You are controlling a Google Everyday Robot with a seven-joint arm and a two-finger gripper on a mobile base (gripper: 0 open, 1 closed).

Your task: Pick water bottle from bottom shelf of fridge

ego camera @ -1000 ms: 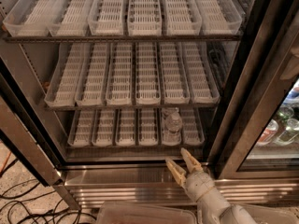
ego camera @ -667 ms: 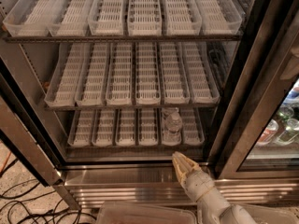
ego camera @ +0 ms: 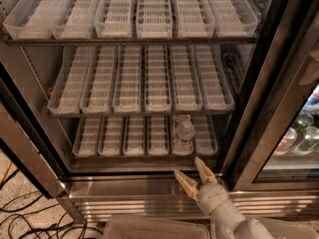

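Note:
The fridge (ego camera: pixel 45 168) stands open, with three rows of white slotted trays. The bottom shelf (ego camera: pixel 124 136) is the lowest and smallest-looking row. The water bottle (ego camera: pixel 184 132), clear with a ribbed body, stands in the fifth lane tray from the left on that shelf. My gripper (ego camera: pixel 194 171) is open, its two tan fingers (ego camera: pixel 204 170) spread in a V. It sits in front of the fridge's steel sill, just below and slightly right of the bottle, apart from it and holding nothing.
The dark door frame (ego camera: pixel 259 93) runs diagonally to the right of the shelves. Beyond it a glass-fronted cabinet holds coloured bottles (ego camera: pixel 299 138). Black cables (ego camera: pixel 30 218) lie on the floor at the lower left. A clear bin (ego camera: pixel 154 228) sits on my base below.
The gripper's fingers closed together and then spread open again. The gripper stays at about the same spot below the bottle. The bottle has not moved.

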